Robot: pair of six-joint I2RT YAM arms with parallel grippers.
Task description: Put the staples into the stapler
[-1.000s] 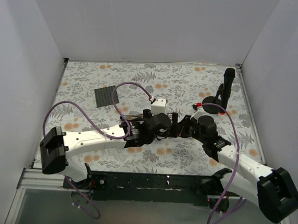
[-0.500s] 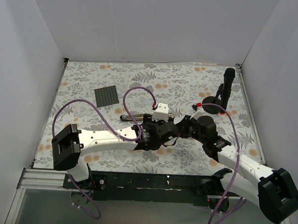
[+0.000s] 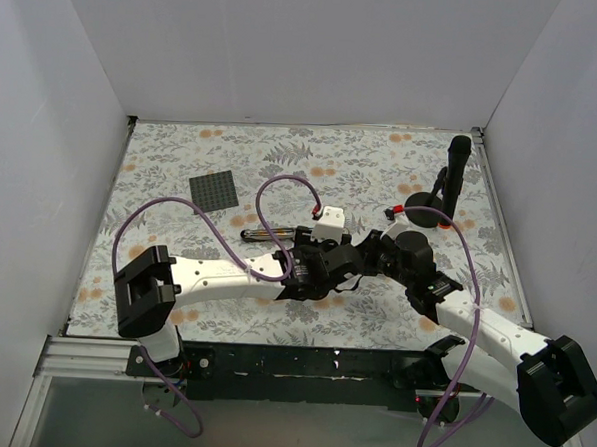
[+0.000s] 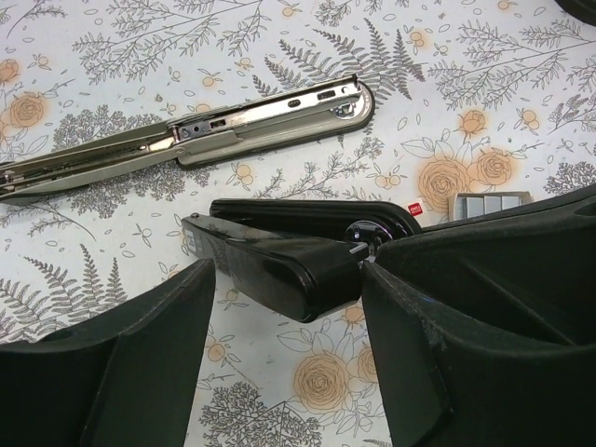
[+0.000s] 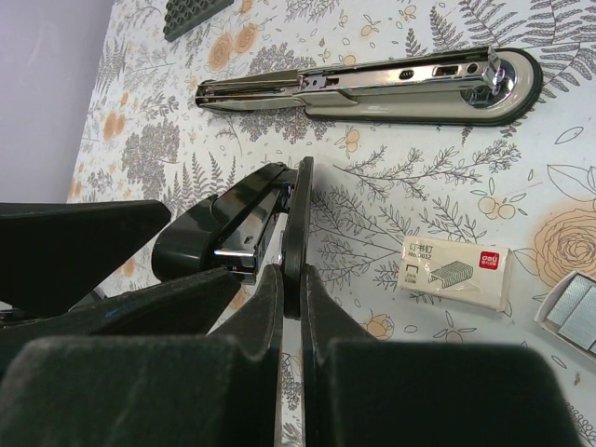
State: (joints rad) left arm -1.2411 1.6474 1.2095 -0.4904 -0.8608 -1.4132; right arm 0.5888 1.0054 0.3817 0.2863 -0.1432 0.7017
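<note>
My right gripper (image 5: 293, 279) is shut on the thin black lower arm of a small black stapler (image 5: 223, 223) and holds it on edge well above the table. My left gripper (image 4: 284, 289) is partly open, and the stapler's thick rounded end (image 4: 279, 256) lies between its fingertips, close to the right finger. The whitish staples box (image 5: 456, 273) and a grey block of staples (image 5: 573, 312) lie to the right; the block also shows in the left wrist view (image 4: 489, 203). In the top view the two grippers (image 3: 338, 264) (image 3: 365, 255) meet at mid-table and hide the black stapler.
A second stapler (image 4: 233, 121), opened flat with its silver channel up, lies just beyond the grippers; it also shows in the top view (image 3: 278, 234). A dark grey square mat (image 3: 213, 191) lies at the far left. A tall black stand (image 3: 453, 182) stands at the far right.
My left arm has lowered and turned its gripper, partly closing it at the black stapler. The right gripper has held still with the stapler.
</note>
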